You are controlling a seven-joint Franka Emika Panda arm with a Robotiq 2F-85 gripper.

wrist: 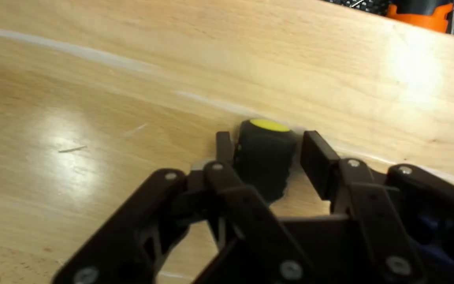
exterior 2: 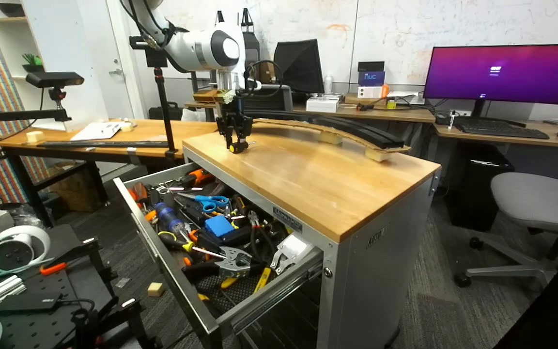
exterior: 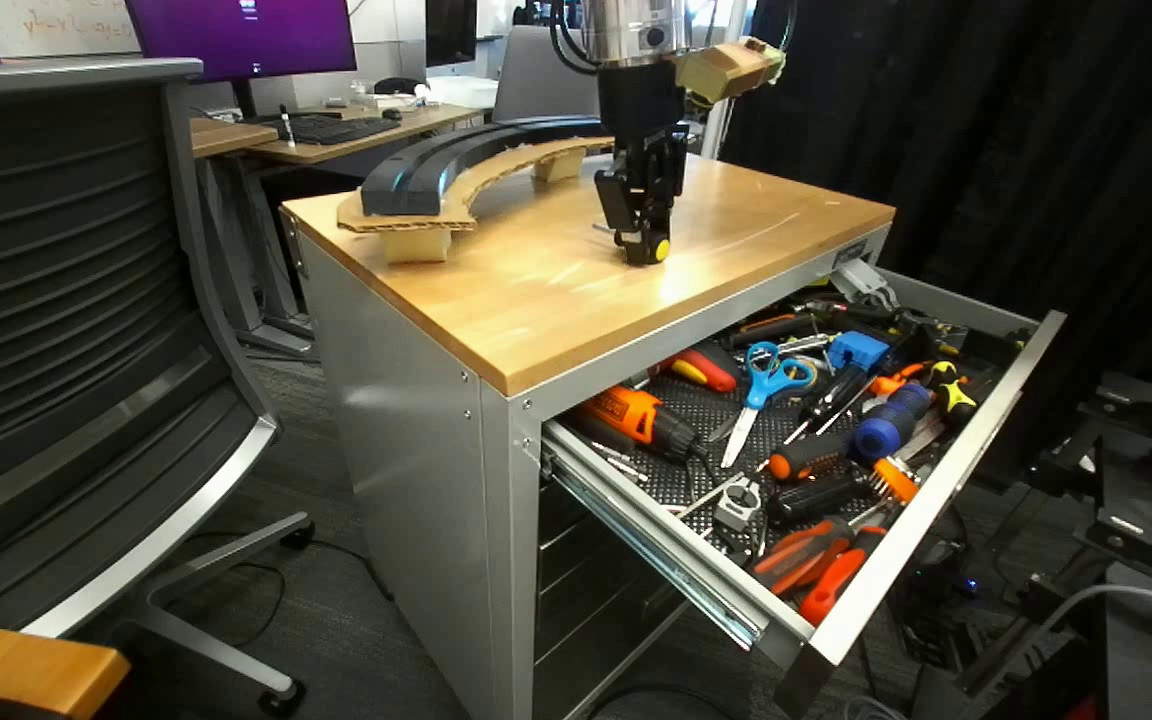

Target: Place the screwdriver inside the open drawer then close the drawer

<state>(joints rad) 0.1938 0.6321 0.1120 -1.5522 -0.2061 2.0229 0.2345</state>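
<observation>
The arm (exterior 2: 196,51) reaches down to the wooden tabletop (exterior: 536,310), where the small screwdriver (wrist: 265,161) lies on its side, its black handle between the jaws and its yellow end turned toward the drawer (exterior: 940,484). In the wrist view the jaws are partly spread; a narrow gap shows between the handle and the jaw on the right of that view, so they are not clamped on it, though I cannot tell whether the opposite jaw touches. The drawer stands pulled out from the top of the grey cabinet (exterior: 416,480), crowded with tools: blue scissors (exterior: 756,398), an orange-and-black power tool (exterior: 626,410), a blue-handled tool (exterior: 891,420) and a spring clamp (exterior 2: 235,261). On the tabletop's side away from the drawer, a curved black rail (exterior: 401,190) rests on a cardboard strip (exterior: 461,195) propped on pale blocks (exterior: 416,246).
</observation>
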